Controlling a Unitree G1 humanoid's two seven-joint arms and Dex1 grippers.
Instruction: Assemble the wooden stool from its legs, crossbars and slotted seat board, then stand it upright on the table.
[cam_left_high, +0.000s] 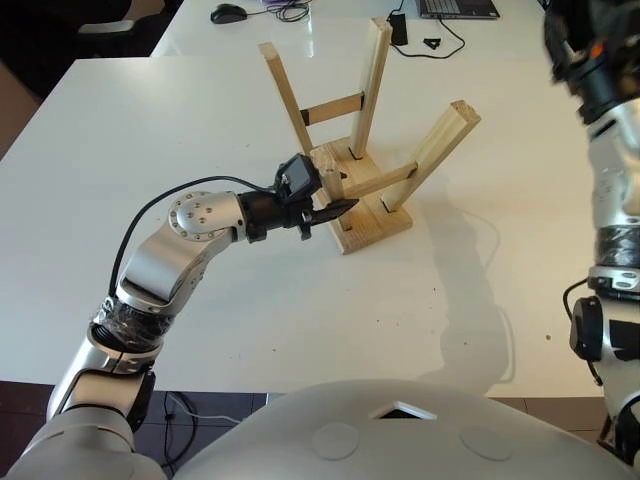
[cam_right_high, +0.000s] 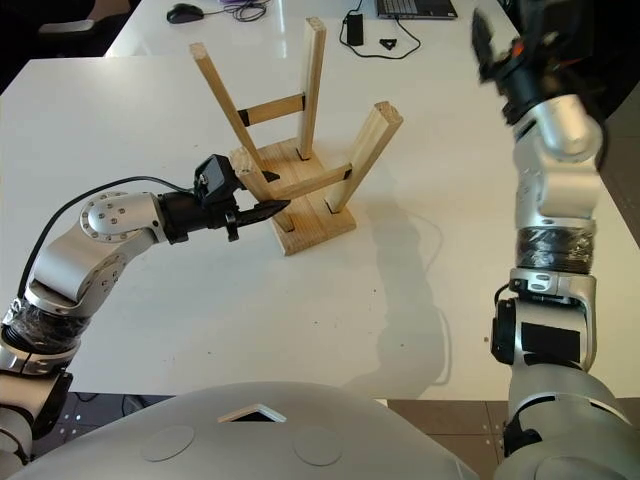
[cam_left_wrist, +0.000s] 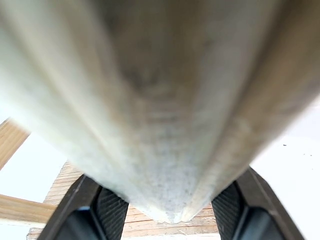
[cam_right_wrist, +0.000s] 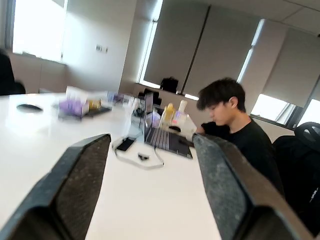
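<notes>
The stool (cam_left_high: 375, 180) lies upside down in the middle of the table (cam_left_high: 150, 130), a little to the far side. Its seat board (cam_left_high: 378, 228) is flat on the surface and the legs point up, with a crossbar (cam_left_high: 333, 107) between the two far ones.

My left gripper (cam_left_high: 338, 208) is at the near left corner of the board. Its fingers (cam_left_wrist: 111, 216) stand on both sides of the near-left leg (cam_left_wrist: 160, 100), partway up, and to me they look closed on it. The right gripper (cam_right_wrist: 150, 150) is raised at the far right, partly open and holding nothing.

I judge that the step is to seat this last leg in its slot. For this I would first bring the leg straight to match the others. Then I would press it down along its own length, not sideways, because a side push can slide the board or loosen the other joints. I would bring the free right gripper down onto the right edge of the board to hold it steady. Turning the stool over comes only after this.
</notes>
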